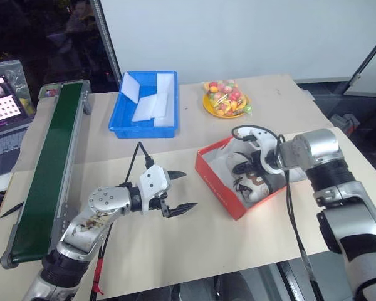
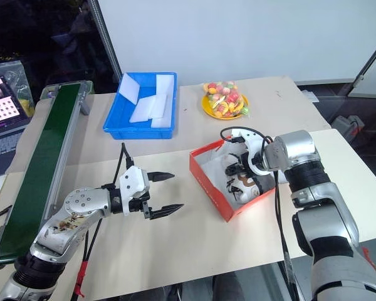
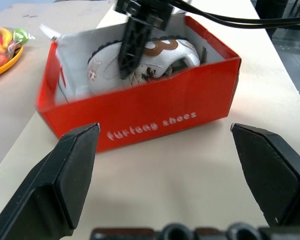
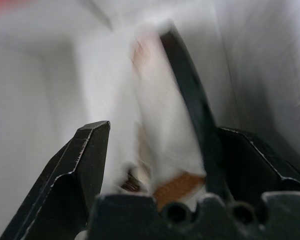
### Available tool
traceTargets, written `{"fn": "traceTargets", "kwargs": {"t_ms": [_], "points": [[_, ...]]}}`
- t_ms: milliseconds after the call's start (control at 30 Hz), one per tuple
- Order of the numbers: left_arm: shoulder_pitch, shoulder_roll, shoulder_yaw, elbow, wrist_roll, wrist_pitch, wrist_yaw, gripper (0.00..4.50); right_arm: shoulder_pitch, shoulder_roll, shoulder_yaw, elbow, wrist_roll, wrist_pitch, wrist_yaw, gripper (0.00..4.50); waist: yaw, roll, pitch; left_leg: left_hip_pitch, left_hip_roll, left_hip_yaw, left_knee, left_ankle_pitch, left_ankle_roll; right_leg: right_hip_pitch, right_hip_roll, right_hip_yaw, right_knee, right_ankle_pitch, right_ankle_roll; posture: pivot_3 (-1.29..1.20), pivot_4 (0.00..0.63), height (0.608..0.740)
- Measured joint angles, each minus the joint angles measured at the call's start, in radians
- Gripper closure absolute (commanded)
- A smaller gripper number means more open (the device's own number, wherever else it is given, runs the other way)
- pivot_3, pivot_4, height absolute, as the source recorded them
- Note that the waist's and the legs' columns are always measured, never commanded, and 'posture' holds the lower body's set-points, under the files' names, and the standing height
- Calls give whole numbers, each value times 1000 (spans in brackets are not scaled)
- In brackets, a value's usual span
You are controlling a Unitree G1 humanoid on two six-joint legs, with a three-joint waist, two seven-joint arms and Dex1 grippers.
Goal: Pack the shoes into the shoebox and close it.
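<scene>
The red shoebox (image 1: 224,183) is sitting open on the light wooden desk (image 1: 194,244), toward the robot's right, with white lettering showing on its long side wall in the left wrist view. White shoes (image 3: 155,60) with brown trim and dark soles are lying inside it, against the white interior. The right end effector (image 1: 243,168) is reaching down into the box from the right side, its black fingers (image 4: 85,165) standing apart on either side of a shoe without pressing on it; the right wrist view is blurred, but the gap between the two fingers is plain. The left end effector (image 1: 178,191) is hovering over bare desk just to the left of the box, pointing toward the red wall, with its fingers (image 3: 65,180) spread wide and nothing between them. Farther back on the desk a blue plastic tray (image 1: 122,125) is holding white foam blocks (image 1: 155,103), and a yellow plate (image 1: 208,108) is carrying a bag of small colourful sweets or toys (image 1: 224,95). A green conveyor belt (image 1: 50,163) is running along the desk's left edge, and a laptop (image 1: 3,119) is sitting beyond it.
</scene>
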Motion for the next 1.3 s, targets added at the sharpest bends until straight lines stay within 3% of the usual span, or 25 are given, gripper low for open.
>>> {"fn": "traceTargets", "kwargs": {"t_ms": [267,367,467,533,600,700,900,1000,1300], "points": [[-3,-1,3,7,0,0,3,0,-89,80,-209,-124,-16,58,-94,783,6,0,0,-1,-1,-1,1,0,0,0,0,-2,0,0,0,0,150,723],[-6,-31,36,28,-2,21,52,0,-24,166,-380,-278,-16,42,-198,783,8,0,0,-2,-1,-3,3,0,0,0,0,-4,1,0,0,0,150,723],[-24,-103,98,63,6,66,179,0,137,301,-522,-560,37,-21,-256,783,8,0,0,-3,-1,-5,4,0,0,0,0,-5,2,0,0,0,150,723],[-54,-158,166,82,15,117,300,0,296,320,-464,-762,36,-72,-264,783,8,0,0,-4,-2,-5,6,0,0,0,0,-5,3,1,1,0,150,723],[-85,-208,255,91,15,169,423,0,461,268,-358,-933,-11,-142,-267,783,9,0,0,-3,-3,-5,7,0,0,0,0,-5,4,1,1,0,150,723],[-162,-254,423,119,12,241,602,0,623,228,-221,-1057,-72,-199,-276,48,-3,0,0,-1,-2,-4,8,0,-1,0,1,-3,4,1,1,0,150,723],[-170,-244,551,145,15,263,714,0,658,264,-132,-1084,-146,-336,-292,14,-4,0,0,7,-2,-3,7,1,-3,3,3,0,3,3,-1,0,150,723],[-128,-216,580,171,18,260,724,0,656,258,-60,-1046,-200,-415,-276,14,1,0,0,8,-2,-3,7,2,-3,3,3,1,4,3,-2,0,150,723],[-21,-127,629,233,55,192,711,0,640,291,-11,-913,-279,-545,-239,14,6,-1,0,8,-2,-3,5,1,-4,2,3,0,2,3,-2,0,150,723]]}}
